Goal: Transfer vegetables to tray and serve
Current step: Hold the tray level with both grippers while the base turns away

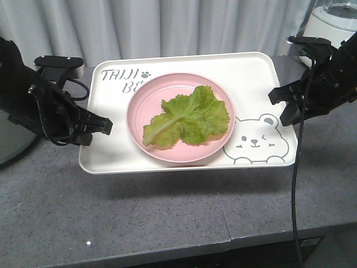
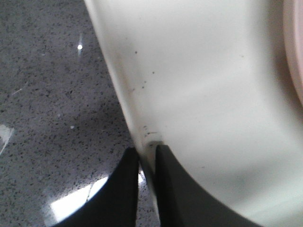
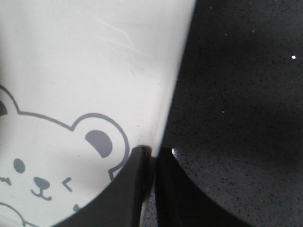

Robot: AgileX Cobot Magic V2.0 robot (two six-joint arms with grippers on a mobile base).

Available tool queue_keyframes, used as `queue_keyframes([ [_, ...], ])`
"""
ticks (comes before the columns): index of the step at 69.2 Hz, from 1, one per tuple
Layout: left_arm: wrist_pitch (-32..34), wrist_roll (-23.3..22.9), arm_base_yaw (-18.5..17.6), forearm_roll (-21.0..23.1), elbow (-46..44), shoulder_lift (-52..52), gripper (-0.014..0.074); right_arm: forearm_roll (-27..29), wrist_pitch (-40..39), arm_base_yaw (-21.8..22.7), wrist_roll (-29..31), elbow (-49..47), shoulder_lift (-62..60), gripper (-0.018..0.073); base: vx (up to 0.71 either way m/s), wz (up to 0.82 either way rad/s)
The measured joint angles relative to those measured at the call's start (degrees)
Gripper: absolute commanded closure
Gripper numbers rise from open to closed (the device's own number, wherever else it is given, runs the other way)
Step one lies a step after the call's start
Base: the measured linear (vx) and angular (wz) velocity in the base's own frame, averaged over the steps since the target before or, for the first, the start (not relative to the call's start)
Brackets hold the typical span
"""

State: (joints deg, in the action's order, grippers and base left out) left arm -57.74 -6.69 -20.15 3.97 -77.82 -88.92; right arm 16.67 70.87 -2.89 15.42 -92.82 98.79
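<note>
The green lettuce leaves (image 1: 187, 117) lie on a round pink plate (image 1: 140, 103) that stands in the middle of the cream-white bear tray (image 1: 251, 75). My left gripper (image 1: 103, 125) is shut on the tray's left rim, which shows between the jaws in the left wrist view (image 2: 147, 153). My right gripper (image 1: 280, 106) is shut on the tray's right rim, beside the bear's ear in the right wrist view (image 3: 154, 153). The tray (image 2: 203, 85) (image 3: 94, 56) is level, and a shadow lies on the counter under its front edge.
The grey speckled counter (image 1: 167, 223) runs to a front edge near the bottom. A white blender base (image 1: 334, 19) stands at the back right. A grey round object (image 1: 11, 139) sits at the far left. A black cable (image 1: 295, 184) hangs from the right arm. A curtain closes the back.
</note>
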Motion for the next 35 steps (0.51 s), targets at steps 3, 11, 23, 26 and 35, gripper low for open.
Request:
queue_keyframes([
  [3,0.0,0.0,0.0,0.0,0.0,0.0,0.0602,0.0,0.0,0.0,0.0,0.0,0.0,0.0565,0.01,-0.17],
  [11,0.0,0.0,0.0,0.0,0.0,0.0,0.0602,0.0,0.0,0.0,0.0,0.0,0.0,0.0565,0.01,-0.17],
  [23,0.0,0.0,0.0,0.1,0.0,0.0,0.0602,0.0,0.0,0.0,0.0,0.0,0.0,0.0565,0.01,-0.16],
  [26,0.0,0.0,0.0,0.1,0.0,0.0,0.0602,0.0,0.0,0.0,0.1,0.0,0.0,0.0565,0.01,-0.17],
  [35,0.0,0.0,0.0,0.1,0.0,0.0,0.0602,0.0,0.0,0.0,0.1,0.0,0.0,0.0565,0.00,-0.17],
])
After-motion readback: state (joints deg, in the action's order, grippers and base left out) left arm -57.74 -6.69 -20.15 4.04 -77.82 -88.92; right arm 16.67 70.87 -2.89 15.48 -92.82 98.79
